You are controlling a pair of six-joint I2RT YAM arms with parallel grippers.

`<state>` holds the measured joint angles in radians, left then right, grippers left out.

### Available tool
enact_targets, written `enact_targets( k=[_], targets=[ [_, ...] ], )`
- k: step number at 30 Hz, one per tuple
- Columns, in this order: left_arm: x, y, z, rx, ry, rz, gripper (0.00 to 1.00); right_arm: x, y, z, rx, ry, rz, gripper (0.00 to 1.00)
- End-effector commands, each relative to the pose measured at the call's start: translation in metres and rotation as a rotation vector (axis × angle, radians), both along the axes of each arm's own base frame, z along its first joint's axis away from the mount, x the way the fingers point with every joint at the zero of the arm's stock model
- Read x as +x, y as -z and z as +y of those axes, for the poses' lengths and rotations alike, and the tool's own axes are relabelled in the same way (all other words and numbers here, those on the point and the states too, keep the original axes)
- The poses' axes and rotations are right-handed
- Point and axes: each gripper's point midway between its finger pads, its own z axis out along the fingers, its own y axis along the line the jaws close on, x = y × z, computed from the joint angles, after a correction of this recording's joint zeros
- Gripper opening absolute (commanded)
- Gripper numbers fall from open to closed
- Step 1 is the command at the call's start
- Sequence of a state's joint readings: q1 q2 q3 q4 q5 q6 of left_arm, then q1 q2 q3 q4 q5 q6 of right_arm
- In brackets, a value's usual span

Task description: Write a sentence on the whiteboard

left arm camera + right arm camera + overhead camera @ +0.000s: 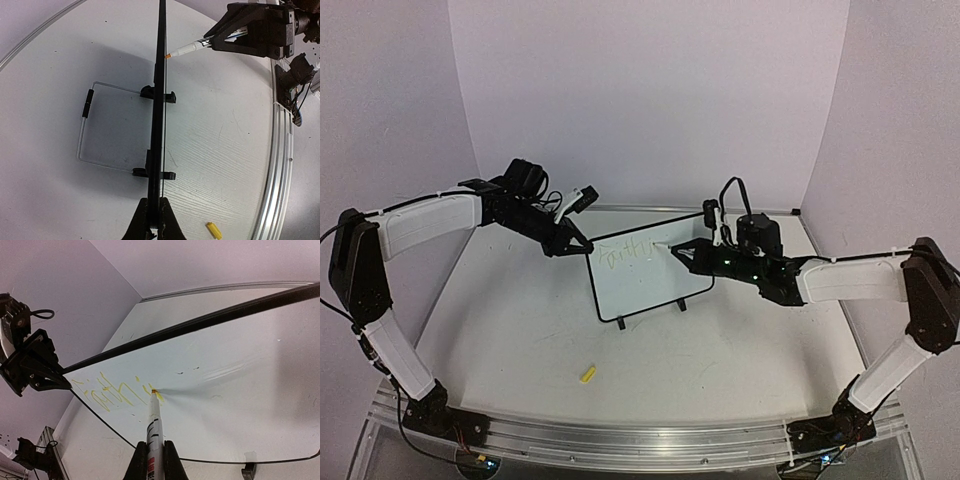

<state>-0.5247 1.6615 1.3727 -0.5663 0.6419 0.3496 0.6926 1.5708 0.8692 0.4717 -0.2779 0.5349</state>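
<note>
The whiteboard (650, 285) stands upright on two black clip feet (158, 94) mid-table. My left gripper (580, 245) is shut on its upper left edge; the left wrist view shows the board edge-on (160, 60) between the jaws (155, 225). My right gripper (680, 250) is shut on a white marker (155, 432), whose tip (154, 391) touches the board face (240, 405). The sentence (112, 392) is one short line of faint yellow cursive, ending at the tip; it also shows in the top view (625, 252). The marker also shows in the left wrist view (187, 48).
A yellow marker cap (587, 374) lies on the table in front of the board, also in the left wrist view (214, 230). A thin wire loop (82, 125) lies flat behind the board. An aluminium rail (640, 435) runs along the near edge. Walls enclose the table.
</note>
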Motion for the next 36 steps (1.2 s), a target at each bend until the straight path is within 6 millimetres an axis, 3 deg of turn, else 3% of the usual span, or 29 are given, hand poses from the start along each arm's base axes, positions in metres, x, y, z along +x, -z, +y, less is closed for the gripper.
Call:
enact_targets(
  k=[1,23,36],
  targets=[
    [-0.018,0.039,0.008,0.125,0.018,0.089,0.00,0.006,-0.039,-0.002,0.079,0.035,-0.089,0.00],
    [-0.018,0.041,0.007,0.126,0.021,0.093,0.00,0.011,-0.010,-0.020,0.017,0.133,-0.037,0.00],
    [-0.018,0.042,0.006,0.127,0.022,0.096,0.00,0.003,0.024,-0.022,-0.024,0.123,0.039,0.00]
  ],
)
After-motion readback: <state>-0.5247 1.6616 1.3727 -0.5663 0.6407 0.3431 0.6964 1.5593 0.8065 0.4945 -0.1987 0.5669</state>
